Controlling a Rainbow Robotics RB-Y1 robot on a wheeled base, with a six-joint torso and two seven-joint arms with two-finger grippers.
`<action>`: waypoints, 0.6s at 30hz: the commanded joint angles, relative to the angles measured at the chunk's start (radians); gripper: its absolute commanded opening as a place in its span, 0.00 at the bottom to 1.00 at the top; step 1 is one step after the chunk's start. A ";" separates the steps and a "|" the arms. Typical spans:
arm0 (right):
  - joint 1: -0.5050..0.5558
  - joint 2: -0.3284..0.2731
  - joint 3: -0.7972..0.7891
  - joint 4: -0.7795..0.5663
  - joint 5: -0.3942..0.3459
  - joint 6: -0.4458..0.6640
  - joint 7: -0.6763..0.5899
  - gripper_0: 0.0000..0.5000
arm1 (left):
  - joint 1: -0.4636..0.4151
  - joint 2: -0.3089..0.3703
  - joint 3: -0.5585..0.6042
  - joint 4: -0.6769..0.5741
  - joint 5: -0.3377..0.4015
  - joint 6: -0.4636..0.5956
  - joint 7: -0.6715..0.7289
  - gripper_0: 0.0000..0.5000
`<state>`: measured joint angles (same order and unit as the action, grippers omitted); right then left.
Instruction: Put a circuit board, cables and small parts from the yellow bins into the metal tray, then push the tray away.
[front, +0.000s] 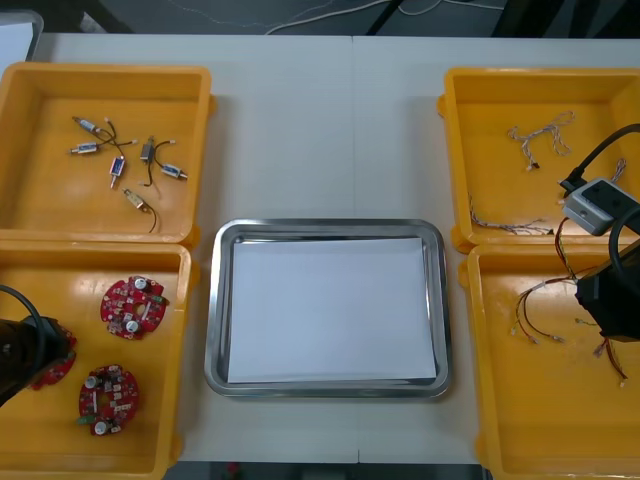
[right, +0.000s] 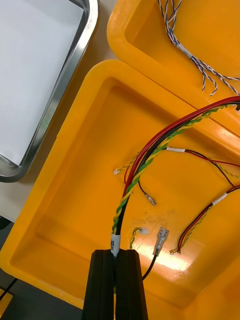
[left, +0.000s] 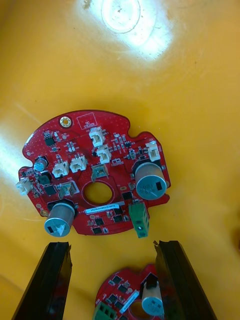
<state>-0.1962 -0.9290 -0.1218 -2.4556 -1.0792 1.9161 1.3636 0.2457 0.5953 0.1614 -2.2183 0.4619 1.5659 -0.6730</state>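
Loading step, and the metal tray (front: 214, 300) has nothing in it yet. The right tool (right: 116, 256) is pinched tight on the red and yellow cable (right: 160, 141), which trails off past its tips across the yellow bin (right: 75, 200). I'd say the next move is to carry it to the tray. The left tool (left: 112, 247) is wide open, with one circuit board (left: 95, 175) just past its tips.

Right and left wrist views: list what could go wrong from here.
1. The right gripper is shut on the red and yellow cable, which lies among other cables in the yellow bin; lifting may drag them along.
2. The open left gripper faces one circuit board, with a second board showing between its fingers; closing may pinch a component or catch both.
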 joint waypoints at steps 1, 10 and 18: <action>-0.016 -0.036 0.013 -0.026 0.005 0.004 0.025 0.00 | -0.029 -0.022 -0.057 -0.031 -0.054 -0.020 0.148 1.00; -0.016 -0.036 0.013 -0.026 0.005 0.004 0.025 0.00 | -0.046 -0.043 -0.054 -0.023 -0.057 -0.017 0.164 1.00; -0.016 -0.036 0.013 -0.026 0.005 0.004 0.025 0.00 | -0.065 -0.046 -0.051 0.000 -0.068 -0.018 0.159 1.00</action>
<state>-0.1962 -0.9292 -0.1218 -2.4556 -1.0792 1.9161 1.3636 0.2076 0.5663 0.1146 -2.2170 0.4093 1.5561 -0.5472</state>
